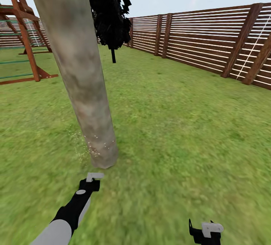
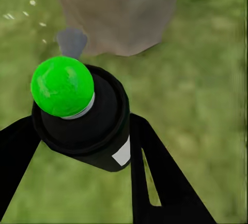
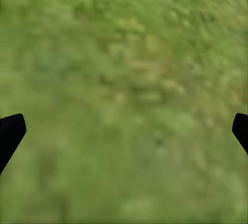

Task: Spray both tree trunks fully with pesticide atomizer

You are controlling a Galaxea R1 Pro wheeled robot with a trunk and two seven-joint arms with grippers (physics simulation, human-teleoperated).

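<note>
- Left gripper [image 2: 85,146] clamped on the pesticide atomizer [image 2: 90,125]: black fingers [image 2: 155,172] on both sides of the dark bottle body, white label patch facing the wrist camera.
- Atomizer top shows a bright green ball, not red; grey nozzle points at the tree trunk [image 2: 116,12] base.
- Only container in the scene is the atomizer; its contents cannot be seen through the dark body.
- Head view: left gripper [image 1: 92,180] low over the lawn [image 1: 180,132], just near of the trunk [image 1: 81,68] foot, apart from the bark.
- Trunk is thick, grey-brown, mottled, leaning in the frame, left of centre.
- Pesticide [image 1: 96,145] as tiny white specks on the trunk's lowest part; more specks drift over the grass just left of the base. Upper trunk looks bare.
- Right gripper [image 1: 206,233] at near right, low over grass, fingers [image 3: 10,133] spread wide apart, nothing between them.
- Wooden slat fence [image 1: 203,41] along far right.
- Dark-leaved thin-stemmed tree [image 1: 111,11] far, behind the trunk.
- Red-brown wooden play frame [image 1: 26,37] at far left.
</note>
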